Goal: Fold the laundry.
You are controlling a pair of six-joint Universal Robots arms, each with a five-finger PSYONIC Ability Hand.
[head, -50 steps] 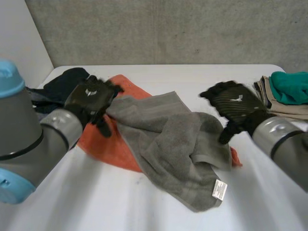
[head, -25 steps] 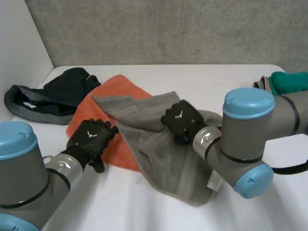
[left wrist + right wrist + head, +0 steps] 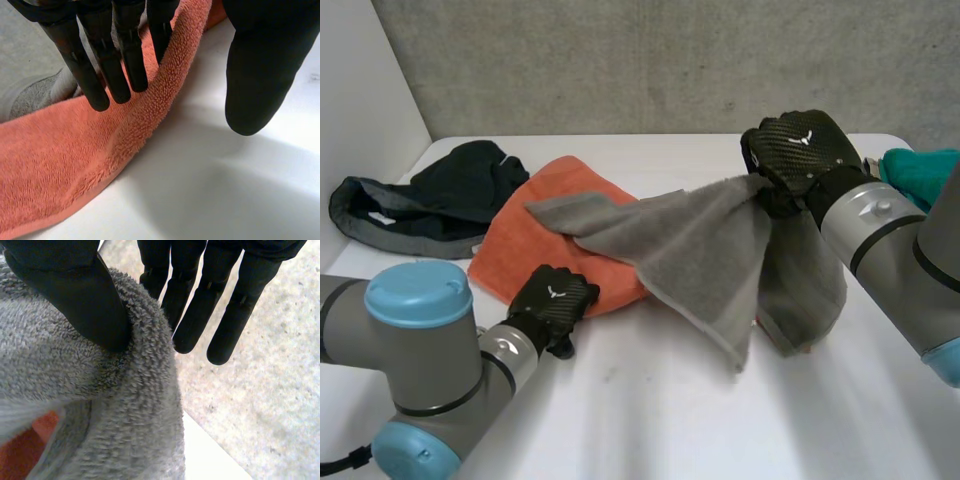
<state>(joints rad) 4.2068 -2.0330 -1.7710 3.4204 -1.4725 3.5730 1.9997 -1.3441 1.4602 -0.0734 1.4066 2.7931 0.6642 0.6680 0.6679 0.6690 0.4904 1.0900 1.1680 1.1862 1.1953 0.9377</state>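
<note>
the robot's right hand [image 3: 800, 148] is up off the white table [image 3: 650, 420] with the grey terry towel [image 3: 700, 250] hanging from it. its thumb [image 3: 75, 300] presses a bunched fold of the pile against the straight fingers [image 3: 200, 305], so it is grasping the towel by a gathered bit, not a clean corner. one part droops below the hand. the other stretches back towards a far corner that rests on the orange terry towel [image 3: 535, 235] lying flat beneath.

the left hand [image 3: 552, 300] is down at the orange towel's near edge. its fingers [image 3: 120, 65] are straight and lie on the rolled hem, and the thumb stands apart over bare table. it is released, holding nothing.

what worries me is this. the pinch is on a thick wad, and i reckon it could slide out if the arm swings, dropping the towel in a heap. the trailing corner may also drag the orange towel along, since terry clings to terry. the left hand only rests there, so it might not pin it down. and a towel held by its middle will not hang square, so any fold from here would likely come out crooked.

as for containers, i see no basket or bin. a dark crumpled garment [image 3: 440, 190] lies on the table beyond the orange towel, on the left arm's side. a teal folded cloth [image 3: 925, 170] sits behind the right arm.
</note>
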